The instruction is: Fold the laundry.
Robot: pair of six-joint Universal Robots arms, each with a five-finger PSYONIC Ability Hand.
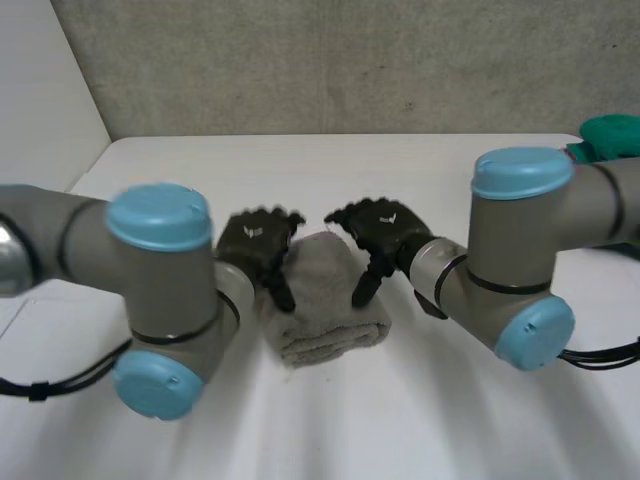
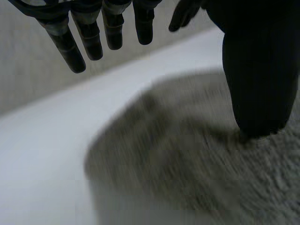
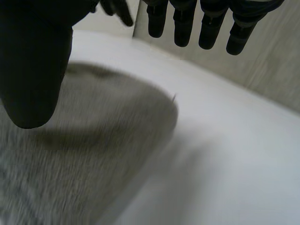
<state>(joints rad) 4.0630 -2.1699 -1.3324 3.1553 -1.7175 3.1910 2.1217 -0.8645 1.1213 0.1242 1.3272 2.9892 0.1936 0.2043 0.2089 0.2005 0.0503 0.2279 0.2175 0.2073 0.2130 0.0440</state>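
Observation:
A grey towel [image 1: 328, 300] lies folded into a small thick bundle on the white table [image 1: 400, 170], between the two arms. My left hand [image 1: 258, 245] hovers over the bundle's left side, fingers straight and spread, holding nothing. My right hand [image 1: 385, 232] hovers over its right side, also open, thumb hanging down toward the cloth. In the left wrist view the towel [image 2: 197, 154] lies under the palm, with the fingers [image 2: 89, 40] clear of it. In the right wrist view the towel [image 3: 89, 154] lies below the thumb [image 3: 35, 70], and the fingers [image 3: 211, 26] stand above bare table.
A green cloth [image 1: 612, 135] sits at the table's far right edge, behind my right arm [image 1: 520, 250]. A grey wall stands behind the table. My left arm's [image 1: 160, 280] elbow is low at the front left.

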